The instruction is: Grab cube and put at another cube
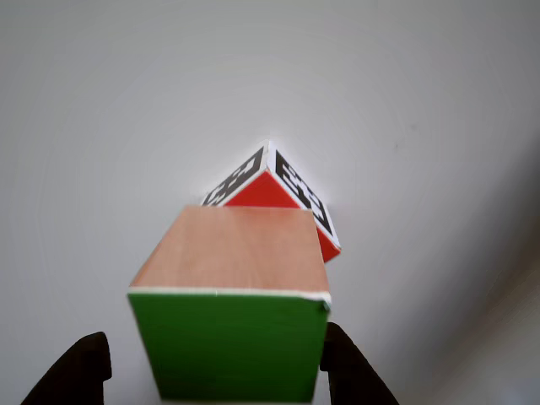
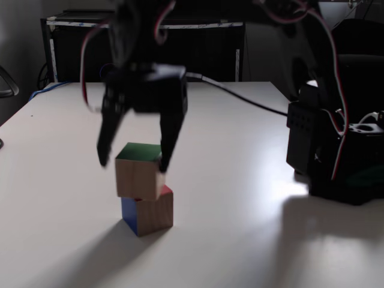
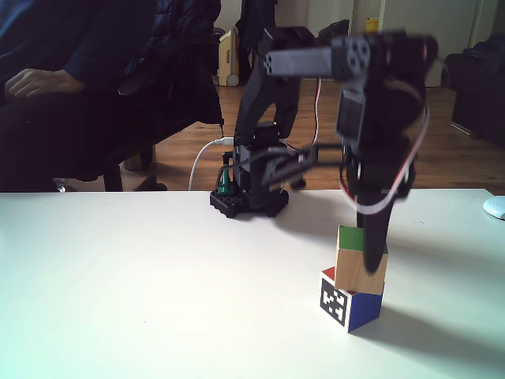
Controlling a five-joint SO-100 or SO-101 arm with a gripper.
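In a fixed view the cube (image 2: pixel 139 171), plain wood topped by a green face, sits skewed on another cube (image 2: pixel 148 212), showing blue, wood and red, on the white surface (image 2: pixel 240 228); the gripper (image 2: pixel 133 165) jaws are spread around it.

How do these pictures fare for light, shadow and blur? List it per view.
Other view: evenly lit, green-faced cube slightly soft. A fixed view: dim and backlit, arm nearly silhouetted, glare on the table. In a fixed view, the gripper is motion-blurred, and the marker cube casts a shadow rightward.
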